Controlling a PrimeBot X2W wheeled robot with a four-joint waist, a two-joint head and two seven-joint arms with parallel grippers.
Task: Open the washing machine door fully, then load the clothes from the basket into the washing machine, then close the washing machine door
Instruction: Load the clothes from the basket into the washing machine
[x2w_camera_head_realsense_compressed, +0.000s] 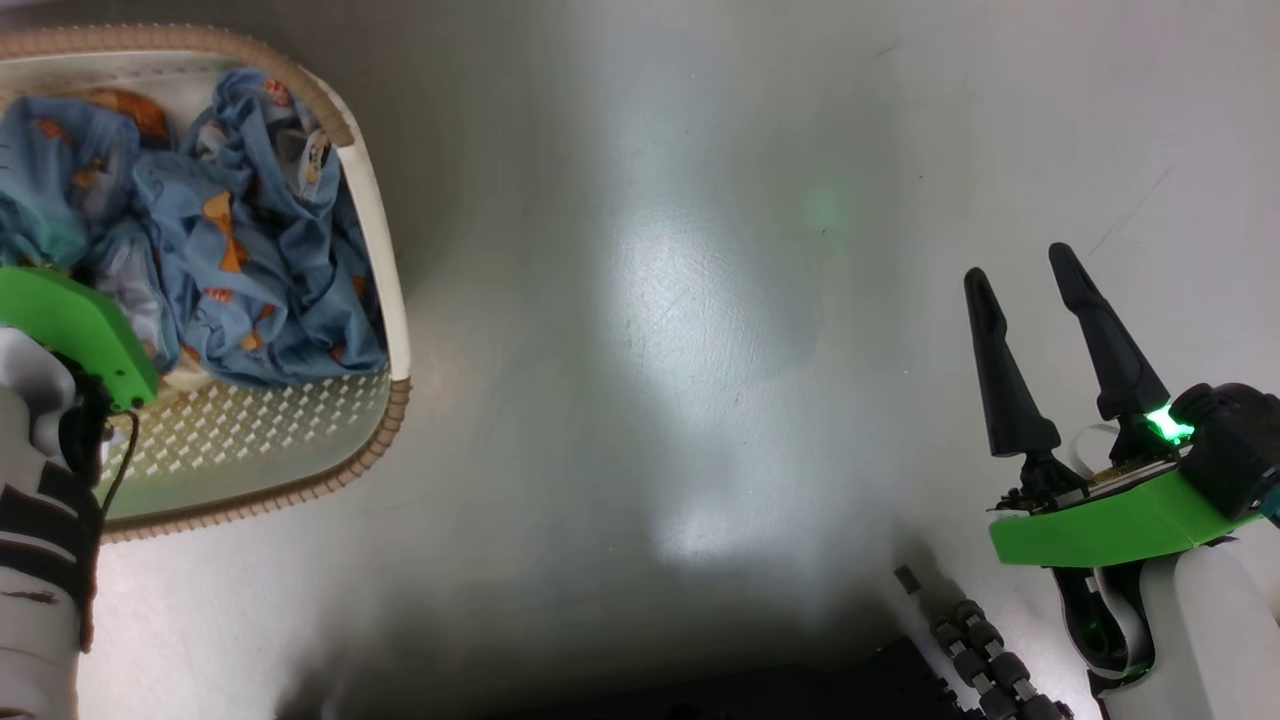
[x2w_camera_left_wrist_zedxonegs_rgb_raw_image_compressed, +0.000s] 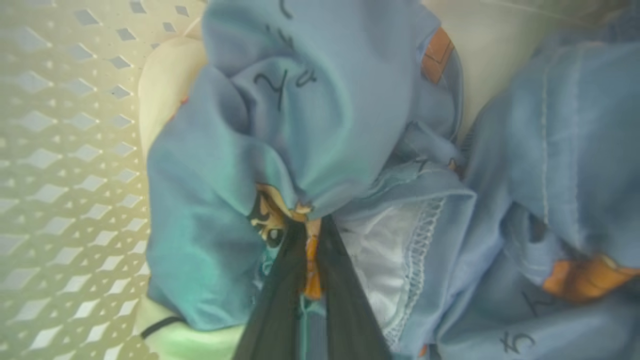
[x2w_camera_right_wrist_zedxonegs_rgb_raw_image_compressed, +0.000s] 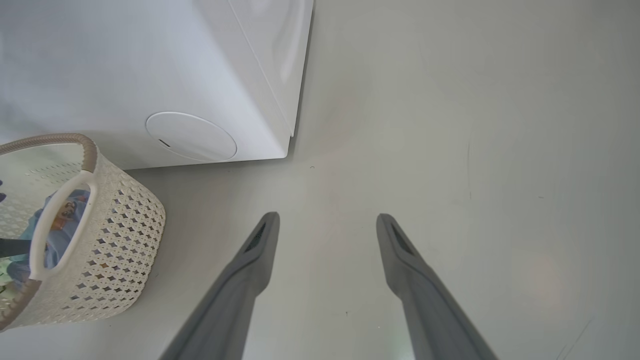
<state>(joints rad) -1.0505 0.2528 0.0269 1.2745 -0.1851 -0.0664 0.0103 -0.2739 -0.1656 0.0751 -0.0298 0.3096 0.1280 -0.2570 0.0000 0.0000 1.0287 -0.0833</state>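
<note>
Left tool (x2w_camera_left_wrist_zedxonegs_rgb_raw_image_compressed: 306, 222) down in the basket (x2w_camera_left_wrist_zedxonegs_rgb_raw_image_compressed: 60, 150), tight on the clothes (x2w_camera_left_wrist_zedxonegs_rgb_raw_image_compressed: 320, 100); right tool (x2w_camera_head_realsense_compressed: 1018, 262) wide, empty.

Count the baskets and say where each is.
1. The basket stands on the floor by the washing machine, at the robot's left, holding the clothes. More could be out of frame.

The floor (x2w_camera_head_realsense_compressed: 640, 150) is smooth, pale grey and glossy — a broad white glare (x2w_camera_head_realsense_compressed: 700, 330) sits on it in the middle of the head view, with a faint green spot (x2w_camera_head_realsense_compressed: 825, 210) up and to its right. Thin dark scratches (x2w_camera_right_wrist_zedxonegs_rgb_raw_image_compressed: 469, 170) mark it in the right wrist view.
</note>
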